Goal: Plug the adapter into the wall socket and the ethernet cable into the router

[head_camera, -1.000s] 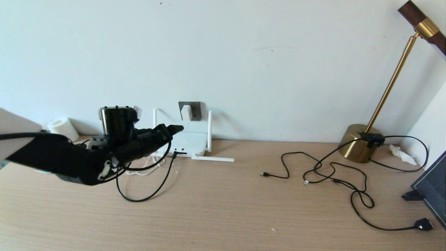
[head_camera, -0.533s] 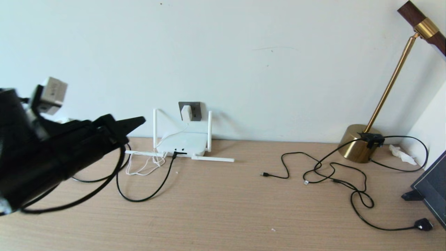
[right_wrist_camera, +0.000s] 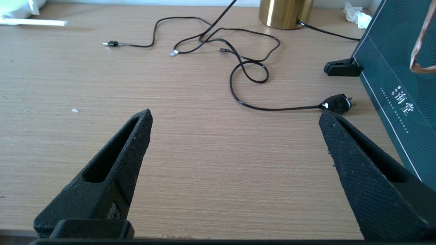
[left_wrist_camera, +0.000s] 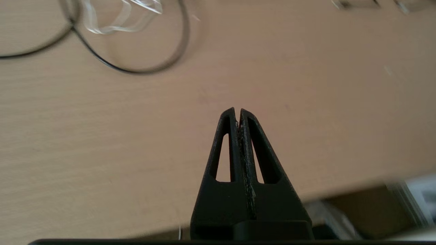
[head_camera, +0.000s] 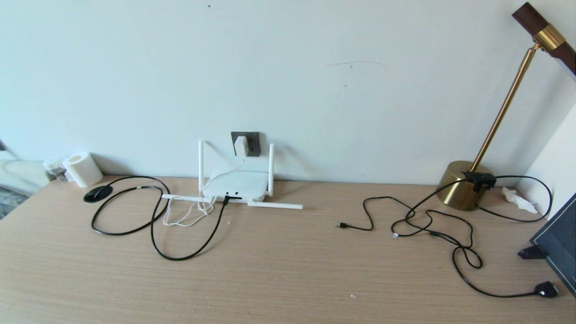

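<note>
The adapter (head_camera: 240, 146) is sitting plugged into the wall socket (head_camera: 246, 143), low on the wall just above the desk (head_camera: 288, 270). Its thin white cord (head_camera: 189, 216) is dropping to the router (head_camera: 236, 185) and lying in loose loops on the desk just to the robot's left of it. The router is resting flat against the wall directly below the socket, with 2 antennas standing upright and 2 lying flat along the desk. The ethernet cable (head_camera: 180, 256) is sitting with its plug in the router's front edge, then curving out over the desk in 2 wide loops toward a dark round disc (head_camera: 97, 193) near a white roll (head_camera: 82, 168) by the wall.

The left gripper (left_wrist_camera: 237, 112) is showing only in its wrist view, hanging above bare desk near the desk's edge with its fingers (left_wrist_camera: 227, 143) clenched together on nothing. The right gripper (right_wrist_camera: 235, 119) is hovering low over the desk well to the right, its fingers (right_wrist_camera: 117, 163) spread wide and holding nothing.

On the right side of the desk, thinner black cables (head_camera: 427, 225) are lying tangled, one ending in a black plug (head_camera: 546, 289), beside a brass lamp (head_camera: 465, 184) and a dark green box (head_camera: 560, 238).
</note>
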